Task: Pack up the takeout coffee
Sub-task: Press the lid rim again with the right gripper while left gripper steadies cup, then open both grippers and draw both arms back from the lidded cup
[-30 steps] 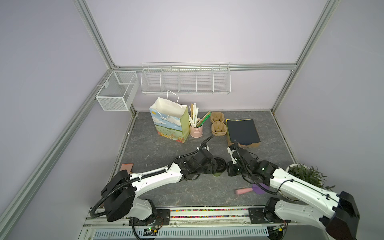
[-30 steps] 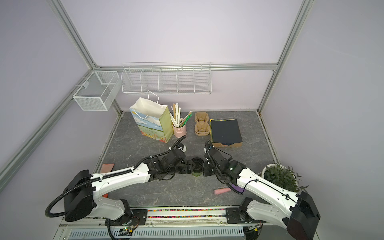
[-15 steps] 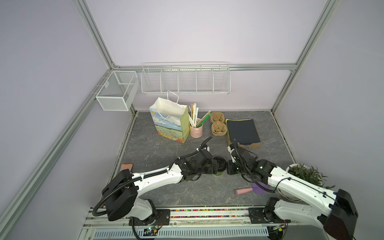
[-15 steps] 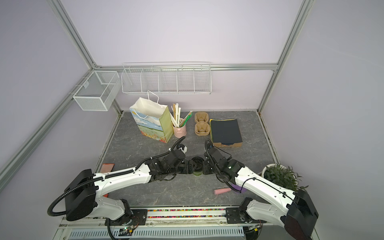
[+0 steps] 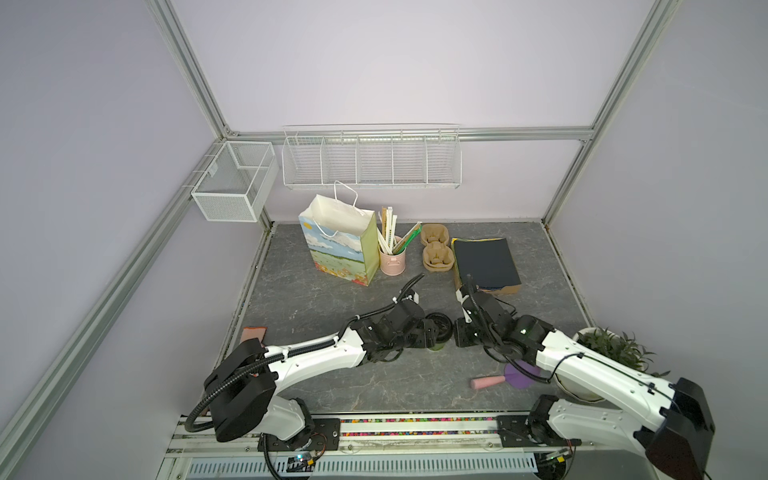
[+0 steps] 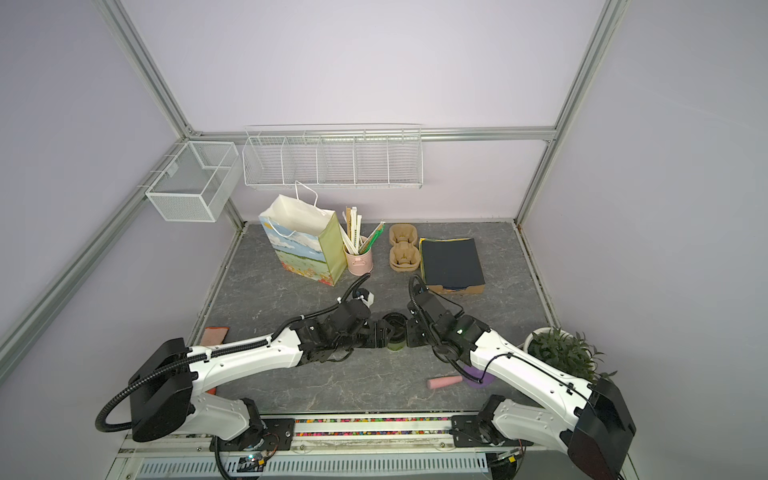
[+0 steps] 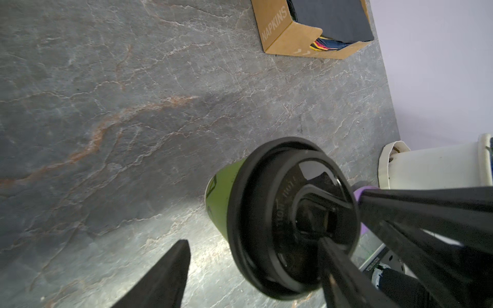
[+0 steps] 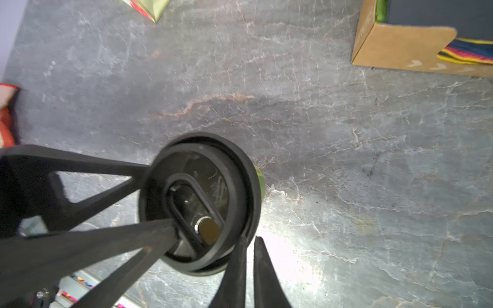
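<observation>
The takeout coffee (image 5: 437, 345) is a green paper cup with a black lid (image 7: 269, 213), standing upright mid-table in both top views (image 6: 394, 344). My left gripper (image 7: 253, 241) is open and straddles the cup. One of its fingers (image 7: 170, 272) stands clear of the cup's side, and the other crosses in front of the lid. My right gripper (image 8: 249, 238) comes from the opposite side. Its fingertips are almost together with nothing between them, right beside the lid's rim (image 8: 250, 186). In both top views the two grippers (image 5: 428, 332) (image 5: 459, 332) flank the cup.
At the back stand a paper bag (image 5: 338, 249), a pink bucket of straws (image 5: 392, 262), cardboard cup carriers (image 5: 434, 251) and a napkin box (image 5: 486, 262). A potted plant (image 5: 611, 347) and a pink-and-purple object (image 5: 490, 381) lie near the right arm. A red item (image 5: 254, 332) sits at the left edge.
</observation>
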Motion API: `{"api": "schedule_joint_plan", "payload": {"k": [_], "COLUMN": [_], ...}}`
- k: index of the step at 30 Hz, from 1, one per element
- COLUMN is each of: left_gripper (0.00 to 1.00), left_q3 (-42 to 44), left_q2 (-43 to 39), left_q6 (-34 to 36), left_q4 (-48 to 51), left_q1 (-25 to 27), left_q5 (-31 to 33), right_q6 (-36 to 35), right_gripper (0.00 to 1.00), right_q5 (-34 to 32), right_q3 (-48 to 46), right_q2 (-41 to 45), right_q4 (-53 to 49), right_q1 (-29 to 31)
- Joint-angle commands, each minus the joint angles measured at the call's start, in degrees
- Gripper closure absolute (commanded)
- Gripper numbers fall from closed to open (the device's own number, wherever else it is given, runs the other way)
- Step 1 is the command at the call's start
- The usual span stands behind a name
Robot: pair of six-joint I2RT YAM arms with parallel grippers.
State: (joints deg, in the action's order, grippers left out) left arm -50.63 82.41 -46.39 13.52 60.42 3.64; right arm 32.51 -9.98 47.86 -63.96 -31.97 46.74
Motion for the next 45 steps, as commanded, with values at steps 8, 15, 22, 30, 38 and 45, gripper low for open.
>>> {"api": "schedule_joint_plan", "payload": {"k": [8,15,22,30,38,45], "left_gripper": [0.24,0.22,0.2,0.16,0.16,0.16], "left_q3": [-5.86,-17.26,-12.03,-14.13,-7.3,-6.61], "left_q2": [-2.4,-1.77,-15.72,-22.97,-30.08,-30.38], "left_q6": [6.39,11.72,15.9,24.18,24.5,26.17], "left_q4": [11.61,18.34,23.21,35.75,32.6,32.93], "left_q1": [-0.92,-1.29,-12.79,-27.41,-29.3,-29.4], "left_q5": [5.62,8.58,9.27,9.25,14.31,15.88], "right_q6": [-4.37,-6.3,-11.31,-13.96,-13.47,-11.78], "right_gripper": [0.62,0.37,0.14,0.1,0.11,0.1], "right_q5": [0.66,2.47,8.21,4.79,-1.16,-6.14], "right_q3": [7.97,9.54,8.23,11.16,13.95,15.57], "right_q2": [-0.7,-1.25,-3.3,-9.94,-15.05,-14.81], "right_q4": [-4.15,-4.98,-4.31,-5.3,-7.62,-9.49], "right_q1": [0.2,0.22,0.67,4.71,7.17,9.83]}}
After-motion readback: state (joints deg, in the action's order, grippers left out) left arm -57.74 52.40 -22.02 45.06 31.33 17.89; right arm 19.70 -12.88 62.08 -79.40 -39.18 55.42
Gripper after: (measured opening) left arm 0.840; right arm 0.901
